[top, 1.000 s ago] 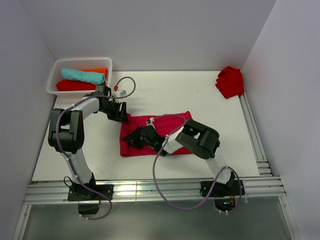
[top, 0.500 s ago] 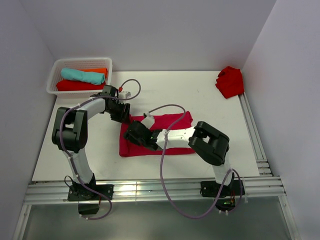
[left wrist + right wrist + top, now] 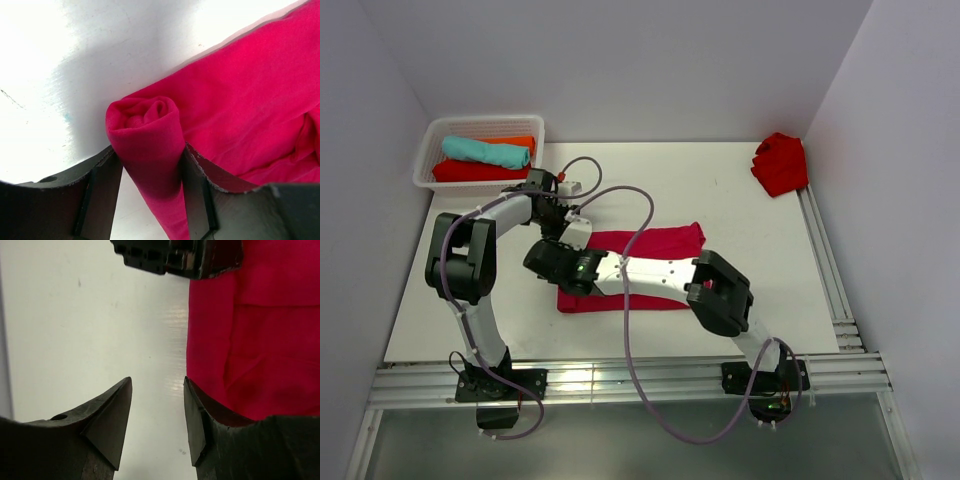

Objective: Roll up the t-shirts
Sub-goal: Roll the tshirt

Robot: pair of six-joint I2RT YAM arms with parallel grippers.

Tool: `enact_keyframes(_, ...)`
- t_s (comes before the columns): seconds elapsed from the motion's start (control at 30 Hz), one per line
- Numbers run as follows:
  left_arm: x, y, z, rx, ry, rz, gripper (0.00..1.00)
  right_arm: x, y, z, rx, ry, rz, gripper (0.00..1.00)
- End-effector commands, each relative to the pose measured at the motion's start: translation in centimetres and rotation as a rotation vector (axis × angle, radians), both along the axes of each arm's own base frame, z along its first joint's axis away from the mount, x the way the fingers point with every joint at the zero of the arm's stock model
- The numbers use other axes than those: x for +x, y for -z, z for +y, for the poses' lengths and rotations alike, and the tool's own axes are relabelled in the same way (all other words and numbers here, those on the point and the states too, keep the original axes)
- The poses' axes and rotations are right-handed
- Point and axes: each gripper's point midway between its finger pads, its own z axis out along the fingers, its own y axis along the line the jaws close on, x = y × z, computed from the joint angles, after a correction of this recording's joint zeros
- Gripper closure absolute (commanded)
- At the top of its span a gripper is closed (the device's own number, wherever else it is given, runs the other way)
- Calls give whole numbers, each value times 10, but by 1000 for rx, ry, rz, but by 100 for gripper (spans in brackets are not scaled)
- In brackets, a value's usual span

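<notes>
since a second ago the right tool (image 3: 157,385) has swung to the edge of the crimson t-shirt (image 3: 250,340), jaws spread, empty, cloth just right of it. left tool (image 3: 148,150) clenches the shirt's rolled end. white counter (image 3: 670,180), pale grey walls (image 3: 620,60).

Bright, even overhead light, soft shadows. White tabletop (image 3: 30,60) totally blows out in the left wrist view, plus a glare patch on the silver metal rail (image 3: 570,378) up front.

Probably a lab test cell: white table (image 3: 670,190), plain walls (image 3: 620,60), aluminium rail frame (image 3: 620,385).
</notes>
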Motion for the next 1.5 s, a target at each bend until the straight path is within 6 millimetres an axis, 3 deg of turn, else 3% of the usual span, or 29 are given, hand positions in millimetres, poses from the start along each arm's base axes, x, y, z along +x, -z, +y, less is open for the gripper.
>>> enact_keyframes(0.0,8,4,2,28,-17,-7,46,2,20,-7,-142,-26,-5,47)
enact_keyframes(0.2,8,4,0,24,-11,-5,46,0,34,1,-182,-53,19,47)
enact_keyframes(0.53,8,-1,-3,15,8,-17,42,-7,57,-9,-280,-42,83,46)
enact_keyframes(0.83,15,-14,-6,3,20,-41,39,-11,76,-15,-336,-51,136,44)
enact_keyframes(1.13,31,-38,-6,-18,16,-85,36,-14,94,-26,-367,-52,190,44)
enact_keyframes(1.23,37,-47,-1,-34,6,-98,36,-14,94,-28,-355,-49,191,53)
enact_keyframes(1.27,39,-51,0,-39,5,-105,36,-14,94,-29,-344,-50,192,60)
enact_keyframes(1.37,42,-59,8,-50,0,-114,36,-14,93,-25,-257,-74,199,75)
enact_keyframes(1.47,43,-65,19,-50,-12,-124,36,-14,86,-14,-97,-131,197,83)
